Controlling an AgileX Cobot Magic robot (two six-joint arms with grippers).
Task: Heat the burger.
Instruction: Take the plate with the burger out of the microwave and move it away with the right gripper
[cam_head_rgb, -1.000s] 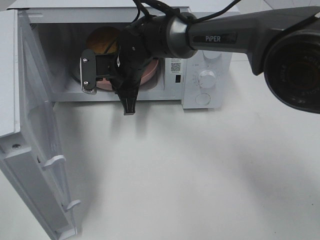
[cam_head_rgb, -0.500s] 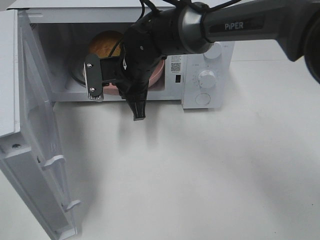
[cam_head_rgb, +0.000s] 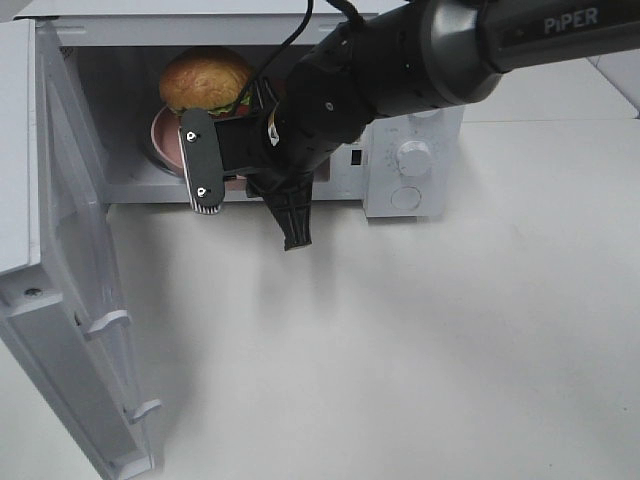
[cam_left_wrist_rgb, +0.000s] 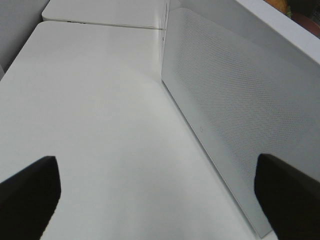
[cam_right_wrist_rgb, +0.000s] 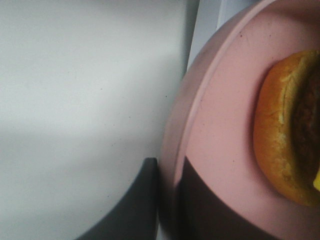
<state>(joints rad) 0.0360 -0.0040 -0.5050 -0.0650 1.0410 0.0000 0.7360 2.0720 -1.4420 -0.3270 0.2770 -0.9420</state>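
My right arm (cam_head_rgb: 400, 70) has shifted across the microwave (cam_head_rgb: 420, 190) mouth, uncovering the burger (cam_head_rgb: 205, 80) on its pink dish (cam_head_rgb: 163, 135) inside. My right tool (cam_right_wrist_rgb: 172, 187) stays nearly closed, pinching the dish rim. Letting go and shutting the door (cam_head_rgb: 70, 300) look next.

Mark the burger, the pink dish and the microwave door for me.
burger (cam_head_rgb: 205, 78): exterior high view, top of the bun.
pink dish (cam_right_wrist_rgb: 220, 135): right wrist view, bare surface beside the burger.
microwave door (cam_head_rgb: 75, 270): exterior high view, inner face of the open door.
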